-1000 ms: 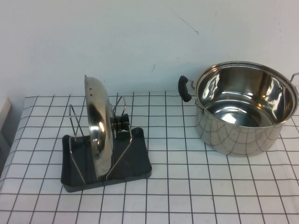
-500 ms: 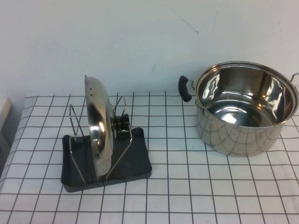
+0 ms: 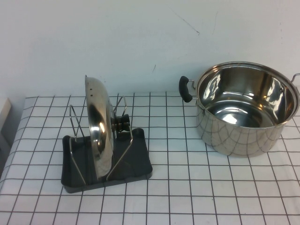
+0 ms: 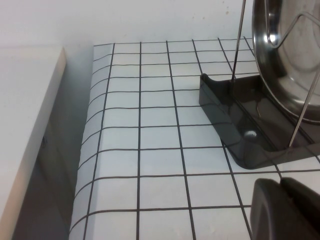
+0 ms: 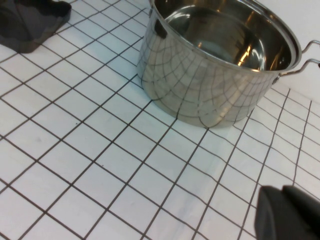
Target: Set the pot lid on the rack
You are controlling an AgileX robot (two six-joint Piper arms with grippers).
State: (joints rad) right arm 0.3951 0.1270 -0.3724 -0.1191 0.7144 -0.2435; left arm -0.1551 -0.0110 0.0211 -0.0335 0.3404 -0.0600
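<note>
The pot lid [image 3: 96,126] stands on edge in the rack [image 3: 136,159], held between its two silver wire loops, with the black knob [image 3: 123,121] facing right. No gripper shows in the high view. In the left wrist view my left gripper [image 4: 280,182] is shut and empty, low over the cloth beside the rack [image 4: 235,120] and the lid [image 4: 285,55]. In the right wrist view my right gripper [image 5: 281,190] is shut and empty, above the cloth on the near side of the steel pot [image 5: 210,75].
The deep steel pot [image 3: 243,108] with black side handles stands at the back right. A white ledge [image 4: 25,100] lies past the table's left edge. The checked cloth [image 3: 187,187] covers the table.
</note>
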